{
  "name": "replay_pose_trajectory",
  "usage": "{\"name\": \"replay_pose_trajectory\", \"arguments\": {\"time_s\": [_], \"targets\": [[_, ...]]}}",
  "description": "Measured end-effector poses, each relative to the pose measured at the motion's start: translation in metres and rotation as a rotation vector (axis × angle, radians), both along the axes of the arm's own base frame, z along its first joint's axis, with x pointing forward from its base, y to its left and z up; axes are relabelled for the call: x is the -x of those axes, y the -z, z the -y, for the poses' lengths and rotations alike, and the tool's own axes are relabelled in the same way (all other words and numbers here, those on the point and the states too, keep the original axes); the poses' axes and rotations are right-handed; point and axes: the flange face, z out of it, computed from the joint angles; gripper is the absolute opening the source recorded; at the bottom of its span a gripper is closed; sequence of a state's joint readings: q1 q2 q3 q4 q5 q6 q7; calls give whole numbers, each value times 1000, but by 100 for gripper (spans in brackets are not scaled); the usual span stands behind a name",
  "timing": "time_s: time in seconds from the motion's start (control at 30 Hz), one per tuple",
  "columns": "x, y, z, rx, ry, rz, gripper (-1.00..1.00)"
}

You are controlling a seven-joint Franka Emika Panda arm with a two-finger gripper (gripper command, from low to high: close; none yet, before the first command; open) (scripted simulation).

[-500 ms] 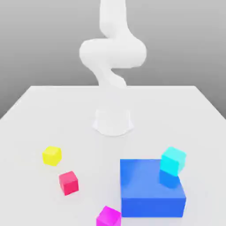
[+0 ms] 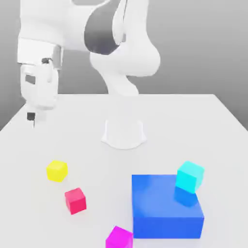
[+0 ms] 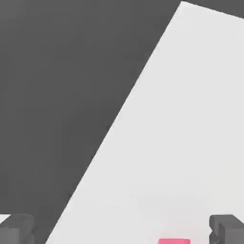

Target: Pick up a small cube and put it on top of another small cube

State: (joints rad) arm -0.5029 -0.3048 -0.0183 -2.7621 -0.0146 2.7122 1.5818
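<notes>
Exterior view, left to right: gripper [image 2: 34, 121] hanging over table [image 2: 193, 126] near left edge toward far-left corner, pointing down, clear of surface, nothing between fingers, jaws spread wide. White arm [image 2: 121, 53] arching from round base [image 2: 124, 133] at centre of far half of table across to exterior view's left. Small yellow cube [image 2: 57, 170] flat on table, left half, nearer front than gripper, apart from it, untouched. Red cube [image 2: 75, 200] just right of and in front of yellow one, near but not touching. Magenta cube [image 2: 119, 238] at front edge, about mid-width, partly cut off, just beside big blue block [image 2: 164, 208]. Blue block filling front-right area of table. Cyan cube [image 2: 190, 176] tilted over blue block's far right corner; touching or floating, cannot tell. Hand view: two dark fingertips [image 3: 228, 228] far apart at opposite sides, bare table between, sliver of red cube [image 3: 174, 241] at picture edge, table edge running diagonally against dark ground.
</notes>
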Motion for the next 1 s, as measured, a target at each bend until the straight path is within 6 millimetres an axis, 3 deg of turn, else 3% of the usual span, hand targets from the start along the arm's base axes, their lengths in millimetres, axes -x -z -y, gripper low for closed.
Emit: {"name": "replay_pose_trajectory", "arguments": {"time_s": [0.13,0.27,0.53,0.57,0.8,1.0], "targets": [[53,74,19,-96,289,-84,0],[109,133,21,-177,554,-161,0],[119,198,20,-189,602,-176,0],[120,203,20,-190,602,-176,-100],[120,204,20,-189,602,-174,-100],[119,163,21,-189,603,-174,-100]]}}
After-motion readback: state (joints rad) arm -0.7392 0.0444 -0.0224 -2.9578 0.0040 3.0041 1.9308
